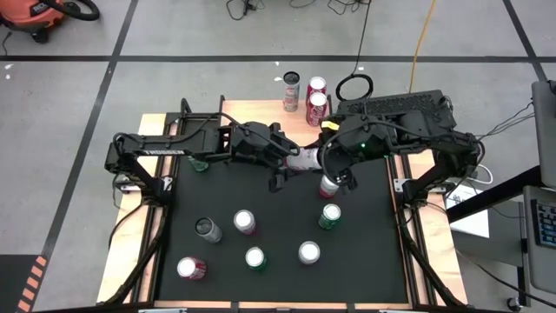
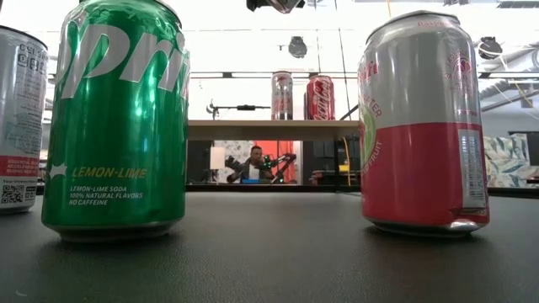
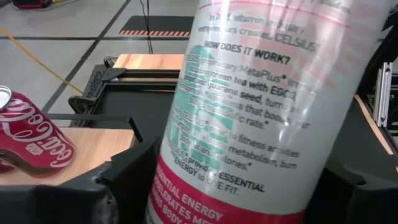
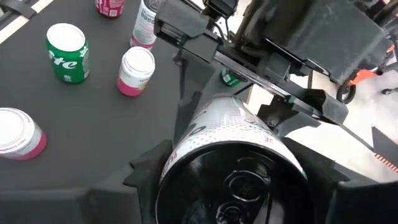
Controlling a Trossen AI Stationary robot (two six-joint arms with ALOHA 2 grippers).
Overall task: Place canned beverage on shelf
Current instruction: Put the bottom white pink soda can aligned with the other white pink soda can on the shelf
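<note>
Mid-frame in the high view, the left gripper (image 1: 291, 165) and right gripper (image 1: 334, 178) met over one white-and-pink Celsius can (image 1: 306, 160). Right gripper clamped it; left gripper's hold unclear (cannot tell). Shelf (image 1: 261, 109) sat upper centre, carrying three cans (image 1: 317, 106).

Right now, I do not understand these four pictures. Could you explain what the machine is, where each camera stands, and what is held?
It is a robot with two dark arms at a black table. One camera looks down from above, one sits at table height, one rides on each wrist. Several cans stand on the table; more stand on the wooden shelf. The right gripper holds a white and pink can, and the left gripper is at the same can.
</note>
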